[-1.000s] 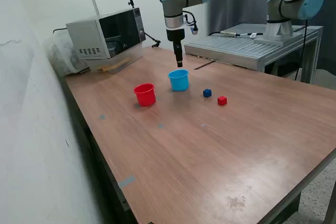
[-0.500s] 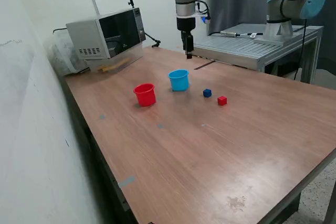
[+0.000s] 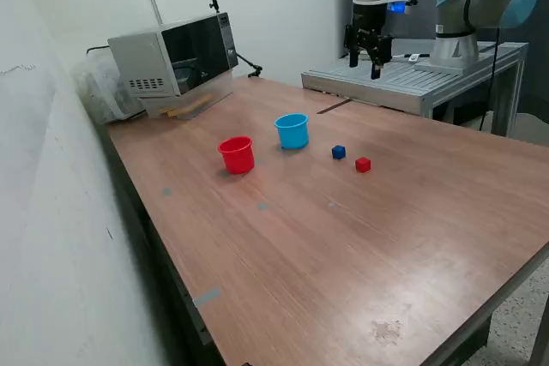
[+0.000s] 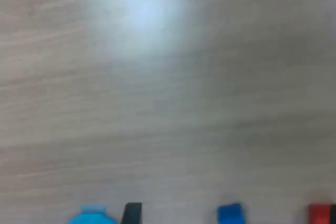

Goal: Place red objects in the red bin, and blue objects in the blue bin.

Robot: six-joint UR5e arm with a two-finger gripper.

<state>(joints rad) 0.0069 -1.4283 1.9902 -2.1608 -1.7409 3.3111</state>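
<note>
The gripper [image 3: 369, 64] hangs high with fingers spread and empty, while the blue cube [image 3: 339, 153] and red cube [image 3: 363, 165], beside the blue cup [image 3: 292, 131], look light, rigid, best pinched across flat sides.

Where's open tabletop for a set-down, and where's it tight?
Free: the wide wooden stretch nearer the camera than the red plastic cup, and the exterior view's right beyond the small red cube. Tight: the row of red cup, light blue plastic cup, small blue cube, red cube. The white microwave crowds the far corner.
</note>
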